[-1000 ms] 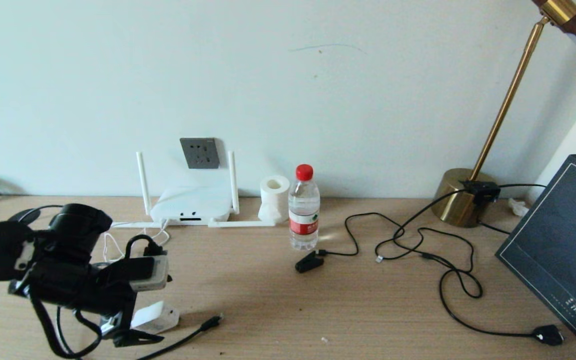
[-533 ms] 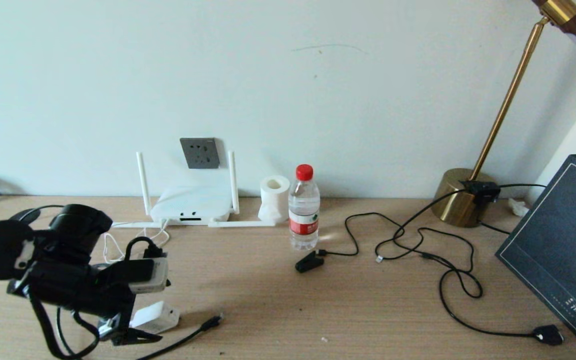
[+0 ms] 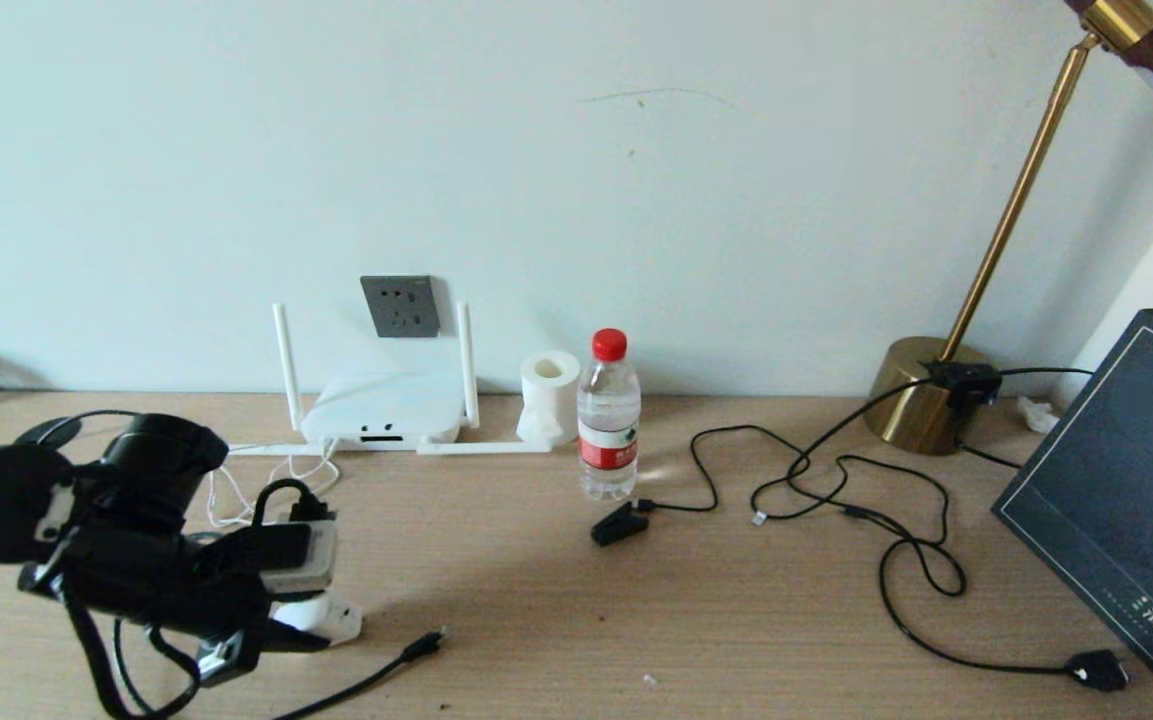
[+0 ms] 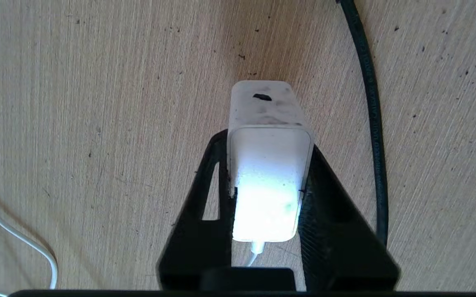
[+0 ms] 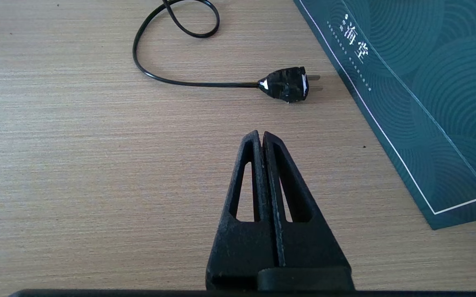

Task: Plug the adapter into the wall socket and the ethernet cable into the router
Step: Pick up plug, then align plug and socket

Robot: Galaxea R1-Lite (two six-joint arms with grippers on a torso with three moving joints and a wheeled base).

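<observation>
The white adapter (image 3: 334, 616) lies low at the front left of the desk, and my left gripper (image 3: 288, 628) is shut on its two sides. In the left wrist view the adapter (image 4: 268, 165) fills the gap between the black fingers (image 4: 337, 214), its thin white cord leaving at the bottom. The black ethernet cable (image 3: 381, 673) runs beside it, connector end (image 3: 426, 643) to the right; the same ethernet cable (image 4: 372, 103) passes just outside one finger. The white router (image 3: 383, 408) sits against the wall under the dark grey wall socket (image 3: 400, 306). My right gripper (image 5: 261, 134) is shut and empty above bare desk.
A water bottle (image 3: 608, 420) and a tissue roll (image 3: 549, 395) stand right of the router. A small black clip plug (image 3: 618, 523) and looping thin cords lie mid-desk. A chunky black plug (image 5: 287, 84) lies next to a dark teal box (image 5: 419, 82). A brass lamp base (image 3: 921, 395) stands far right.
My left gripper's jaws have closed from wide open onto the adapter. The adapter has shifted and tipped a little between them. The right arm has not moved.
</observation>
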